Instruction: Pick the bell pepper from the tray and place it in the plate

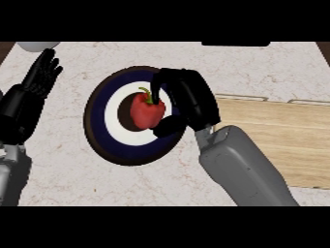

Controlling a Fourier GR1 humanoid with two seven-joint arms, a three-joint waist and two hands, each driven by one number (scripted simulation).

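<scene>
A red bell pepper with a green stem sits over the dark centre of the round plate, which has a brown rim and blue and white rings. My right hand reaches over the plate's right side, its fingers and thumb curled round the pepper's right flank. The wooden tray lies to the right of the plate with nothing showing on it. My left hand stays open at the far left, fingers up, apart from the plate.
A white round object peeks in at the counter's top left. A dark object sits at the top edge. Dark wood borders the marble counter at both top corners.
</scene>
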